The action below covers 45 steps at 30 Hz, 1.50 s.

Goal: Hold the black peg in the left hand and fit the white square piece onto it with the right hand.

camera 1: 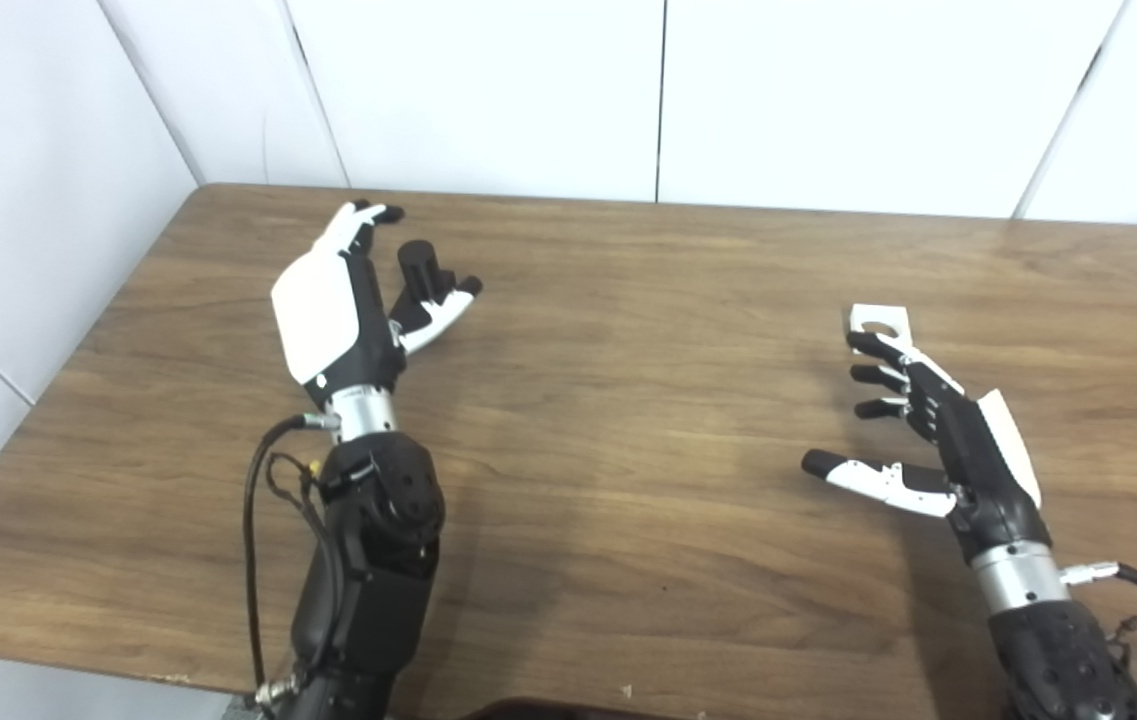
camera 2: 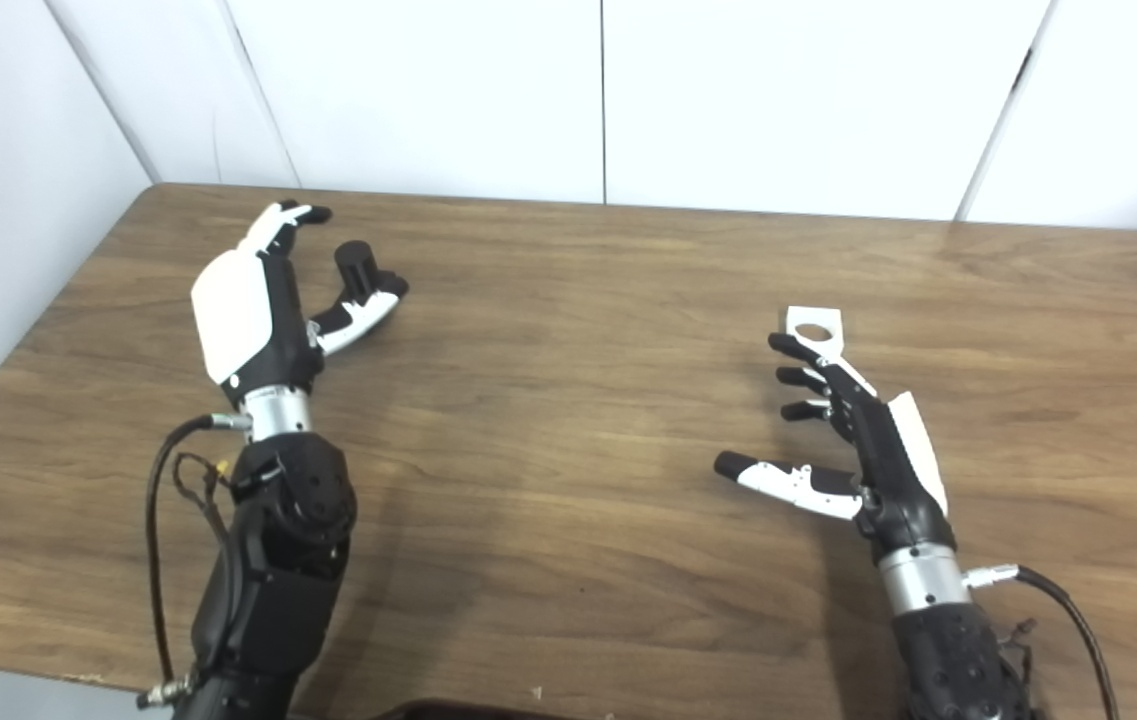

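Black peg (camera 1: 418,266) near worktop's (camera 1: 628,420) far-left corner, left hand (camera 1: 353,300) spread around it, ungripped. White square piece (camera 1: 880,320): light, rigid; right hand (camera 1: 928,430) spread, should pinch edges.

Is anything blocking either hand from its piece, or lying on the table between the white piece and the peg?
Nothing visible. The open left hand already brackets the black peg; the open right hand has its fingertips at the white square piece. The table between them is bare wood.
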Available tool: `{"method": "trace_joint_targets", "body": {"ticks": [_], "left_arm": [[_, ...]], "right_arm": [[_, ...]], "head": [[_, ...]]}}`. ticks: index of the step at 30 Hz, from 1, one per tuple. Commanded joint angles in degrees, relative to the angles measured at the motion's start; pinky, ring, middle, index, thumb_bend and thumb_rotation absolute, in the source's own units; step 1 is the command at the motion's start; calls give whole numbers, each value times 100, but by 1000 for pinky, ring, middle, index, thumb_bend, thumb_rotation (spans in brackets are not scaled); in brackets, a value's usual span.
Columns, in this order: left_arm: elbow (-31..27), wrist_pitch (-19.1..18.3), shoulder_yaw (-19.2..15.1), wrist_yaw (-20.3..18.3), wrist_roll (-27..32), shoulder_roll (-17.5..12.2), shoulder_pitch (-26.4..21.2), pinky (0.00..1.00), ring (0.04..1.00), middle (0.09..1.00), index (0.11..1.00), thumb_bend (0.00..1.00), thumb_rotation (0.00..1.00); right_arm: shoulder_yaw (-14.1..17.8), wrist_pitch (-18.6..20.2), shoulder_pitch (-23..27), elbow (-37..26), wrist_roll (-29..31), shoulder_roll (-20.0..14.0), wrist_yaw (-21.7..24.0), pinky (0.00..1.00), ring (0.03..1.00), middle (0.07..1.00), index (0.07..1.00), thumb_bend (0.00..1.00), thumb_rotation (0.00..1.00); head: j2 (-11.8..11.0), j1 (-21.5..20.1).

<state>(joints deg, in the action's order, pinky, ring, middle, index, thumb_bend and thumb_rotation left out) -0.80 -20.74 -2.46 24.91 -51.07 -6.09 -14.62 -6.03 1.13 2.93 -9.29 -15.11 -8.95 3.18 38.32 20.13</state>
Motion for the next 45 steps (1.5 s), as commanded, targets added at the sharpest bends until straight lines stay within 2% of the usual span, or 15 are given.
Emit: {"method": "trace_joint_targets", "body": {"ticks": [1, 7, 13, 19, 25, 30, 37, 45], "left_arm": [[53, -160, -44, 225, -240, -204, -332, 635, 846, 885, 719, 851, 322], [370, -593, -45, 99, -464, -462, -534, 763, 908, 920, 728, 861, 342], [795, -615, -122, 96, -577, -648, -712, 777, 926, 916, 690, 884, 359], [1250, -618, -303, -162, -562, -662, -944, 782, 925, 924, 642, 890, 373], [1537, -616, -265, -229, -449, -722, -1084, 786, 907, 905, 607, 927, 382], [1504, -614, -181, -437, -331, -771, -1090, 801, 904, 905, 604, 953, 443], [1179, -616, -128, -1043, -242, -843, -1023, 821, 915, 908, 616, 996, 493], [790, -618, -246, -1870, -487, -852, -916, 810, 922, 915, 635, 1000, 525]], "right_arm": [[40, -208, 173, -112, 46, -7, -25, 659, 801, 867, 815, 821, 308], [31, -231, 168, -98, 44, -3, -36, 655, 798, 860, 816, 823, 310], [14, -229, 158, -113, 20, -6, -34, 649, 792, 854, 817, 825, 323], [-5, -207, 149, -160, 19, 17, -28, 642, 787, 850, 805, 818, 314], [-12, -136, 151, -211, 3, 29, -25, 647, 795, 857, 805, 809, 295], [-18, -218, 180, -128, 4, 29, -39, 644, 789, 855, 809, 808, 303], [-27, -166, 240, -60, -40, 58, -55, 644, 785, 847, 807, 814, 304], [-36, -218, 269, 10, -33, 62, -55, 625, 778, 848, 811, 799, 278]], "head": [[4, 7], [10, -10], [46, -48], [43, -87], [42, -93], [38, -105], [28, -87], [35, -86]]}}
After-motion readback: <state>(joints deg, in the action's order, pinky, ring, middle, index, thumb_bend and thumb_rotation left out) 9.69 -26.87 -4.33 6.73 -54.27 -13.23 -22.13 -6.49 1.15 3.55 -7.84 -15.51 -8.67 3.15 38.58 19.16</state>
